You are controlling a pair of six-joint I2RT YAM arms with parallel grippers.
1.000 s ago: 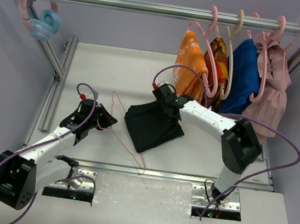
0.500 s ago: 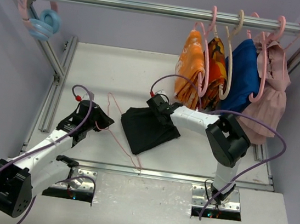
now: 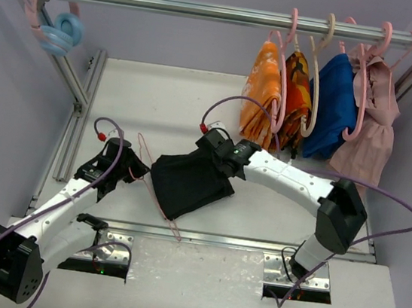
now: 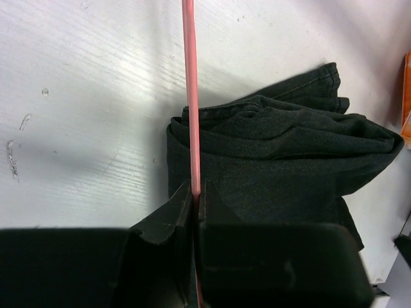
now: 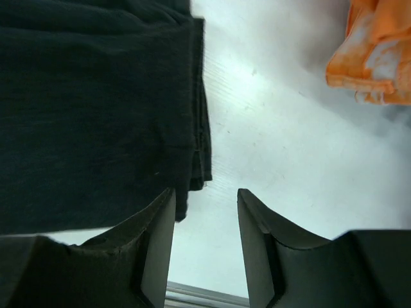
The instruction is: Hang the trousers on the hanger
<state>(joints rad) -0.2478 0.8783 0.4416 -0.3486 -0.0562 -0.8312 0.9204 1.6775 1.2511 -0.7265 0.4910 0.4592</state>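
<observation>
Between the fingers of our left claw [image 4: 194, 192] we pinch the thin pink wire of the hanger [image 4: 190, 96], the two fingers pressed together on it. From that grip the wire runs straight out over the white bench [image 4: 77, 96] and lies across one edge of the trousers [image 4: 282, 154]. The trousers are plain black cloth, folded into a thick bundle with several layered edges and a stitched hem showing. They lie flat on the bench around its middle, between our two arms. Our right claw [image 5: 205, 192] sits at the bundle's other side with its fingers spread. Only bare bench shows in the gap, and the cloth's edge lies just beside one finger [image 5: 157, 237]. An orange cloth [image 5: 376, 58] hangs near, off to one side.
</observation>
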